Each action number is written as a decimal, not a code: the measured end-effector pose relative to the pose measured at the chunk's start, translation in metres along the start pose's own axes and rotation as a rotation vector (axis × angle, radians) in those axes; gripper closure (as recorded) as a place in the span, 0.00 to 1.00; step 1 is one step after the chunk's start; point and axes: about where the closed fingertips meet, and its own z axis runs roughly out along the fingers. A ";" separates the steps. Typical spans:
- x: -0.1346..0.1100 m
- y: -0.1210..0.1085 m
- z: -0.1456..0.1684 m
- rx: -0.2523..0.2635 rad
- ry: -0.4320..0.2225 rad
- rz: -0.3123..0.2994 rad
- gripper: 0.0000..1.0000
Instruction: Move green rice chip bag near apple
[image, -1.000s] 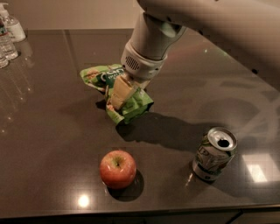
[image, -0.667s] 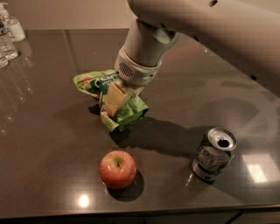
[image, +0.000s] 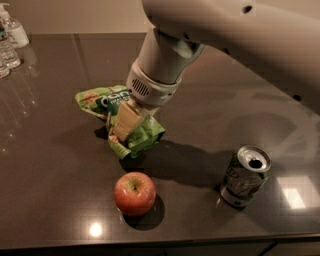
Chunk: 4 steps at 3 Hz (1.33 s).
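Note:
The green rice chip bag (image: 142, 132) is crumpled light-green foil with a dark green label, lying at the middle left of the dark table. My gripper (image: 120, 131) comes down from the big white arm and is shut on the bag's middle; one cream finger (image: 125, 120) shows on top of the foil. The bag's lower end hangs just above and left of the apple (image: 134, 193), a round red apple with yellow patches, which sits on the table a short gap in front of the bag.
A silver-green soda can (image: 244, 176), opened, stands at the front right. Clear water bottles (image: 10, 42) stand at the far left edge. The dark table (image: 60, 200) ends just in front of the apple. The arm's shadow falls between bag and can.
The gripper has carried the bag to the left and toward the front of the table, closer to the apple. The apple and can have not moved.

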 end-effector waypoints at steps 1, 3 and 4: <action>-0.001 0.007 0.001 -0.011 -0.012 -0.002 1.00; -0.011 0.025 0.012 -0.071 -0.031 -0.023 0.82; -0.010 0.031 0.016 -0.105 -0.020 -0.024 0.60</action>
